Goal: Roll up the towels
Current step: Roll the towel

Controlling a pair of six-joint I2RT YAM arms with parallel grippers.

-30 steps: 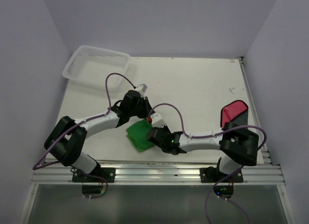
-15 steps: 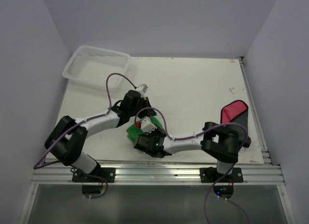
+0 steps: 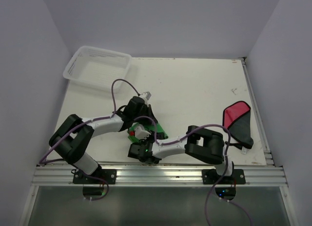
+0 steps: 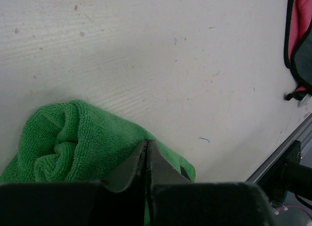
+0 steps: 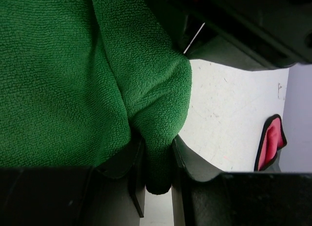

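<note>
Right arm [image 3: 207,141] swung left over soft bright green cloth towel [image 4: 83,138]. R gripper [image 5: 156,162] pinches a fold; L gripper [image 4: 146,150] pressed shut at edge. Roll slow, keep tight.

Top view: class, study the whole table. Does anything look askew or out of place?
Yes. The red towel lies flopped near the right edge of the table, a flap turned over showing its dark underside, unrolled. The white basket sits askew at the far left corner.

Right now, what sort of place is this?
Probably a lab robot workcell: bare walls around a white table, an aluminium mounting rail at its near edge, with a green towel, red towel and basket.
</note>
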